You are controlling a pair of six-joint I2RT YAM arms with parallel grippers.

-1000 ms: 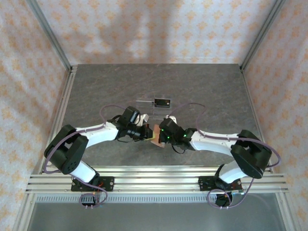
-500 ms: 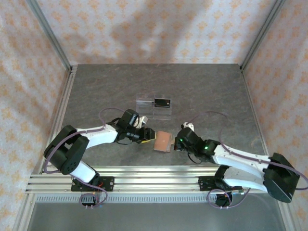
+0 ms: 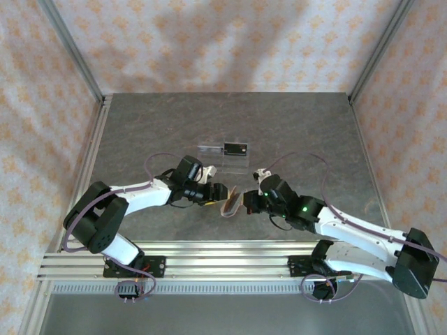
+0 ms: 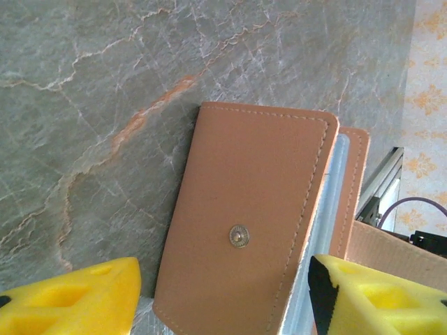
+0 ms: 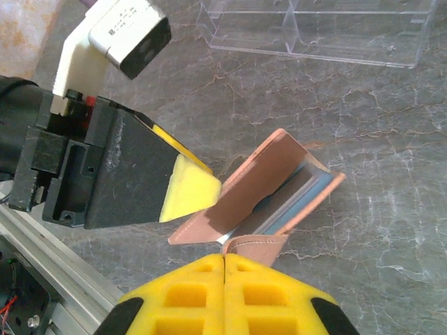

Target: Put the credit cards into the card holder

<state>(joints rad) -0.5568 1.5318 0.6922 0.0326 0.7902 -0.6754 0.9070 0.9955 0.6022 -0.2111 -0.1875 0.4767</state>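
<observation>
Two grippers, one card holder (image 5: 241, 185) — held ajar

Reddish-brown leather, standing in an open V near the middle of the table (image 3: 140, 125), with pale grey-blue plastic sleeves lying in the fold. The right gripper (image 5: 223, 269) has its pads pressed together on the snap tab, apparently to anchor it. The left gripper (image 4: 223, 279) has its jaws spread wide, one pad touching the flap — likely to prop the mouth open. The black card (image 3: 236, 148) sits well apart on the clear stand (image 3: 211, 151). The left wrist view shows the snap stud (image 4: 239, 236); the right wrist view shows the V and the pad contact.
</observation>
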